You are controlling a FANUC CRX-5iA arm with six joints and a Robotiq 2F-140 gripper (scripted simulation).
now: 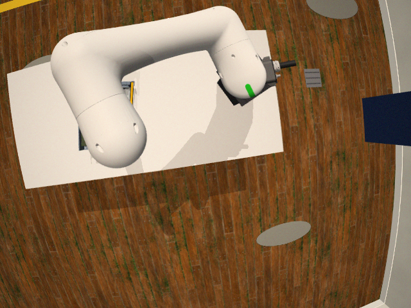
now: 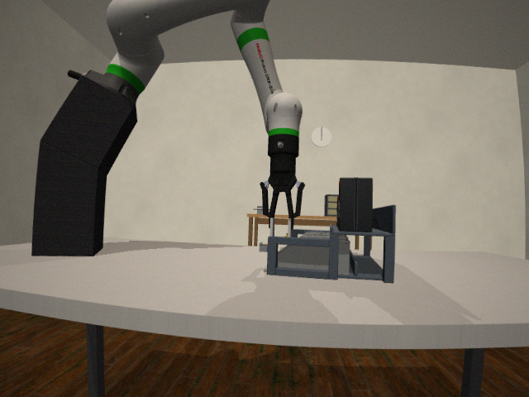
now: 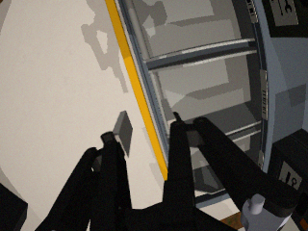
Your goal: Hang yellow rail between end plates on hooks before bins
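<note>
1. Along the front of the grey-blue rack (image 1: pixel 80 142) (image 2: pixel 333 256) (image 3: pixel 153 93), the yellow rail (image 1: pixel 131 92) (image 2: pixel 286 236) (image 3: pixel 137 91) lies lengthwise beside the bins (image 2: pixel 303 257) (image 3: pixel 202 91). Whether it sits between both end plates cannot be told.
2. The gripper (image 2: pixel 281 232) (image 3: pixel 145 115) has released its grip: its fingers stand parted, with the rail's line running between them. The wrist view shows a gap between the rail and the grey pad (image 3: pixel 124 132) on the table side; contact on the rack side is unclear.
3. The wrist view gives a long stretch of rail, which the exterior view reduces to small yellow bits near the fingertips. From the top, the white arm (image 1: pixel 149 36) (image 2: pixel 259 64) covers the gripper and much of the rack, leaving one rail section visible.
4. Bare white table (image 1: pixel 185 109) (image 2: pixel 170 290) (image 3: pixel 58 87) borders the rail opposite the bins. On the other side, the rack's front edge runs close alongside it, while the black boxes (image 2: pixel 355 205) (image 3: pixel 291 168) stand higher, farther back.
5. The rail looks straight, narrow and plain yellow, partly shaded in the wrist view; its near end meets the finger's outline there.
</note>
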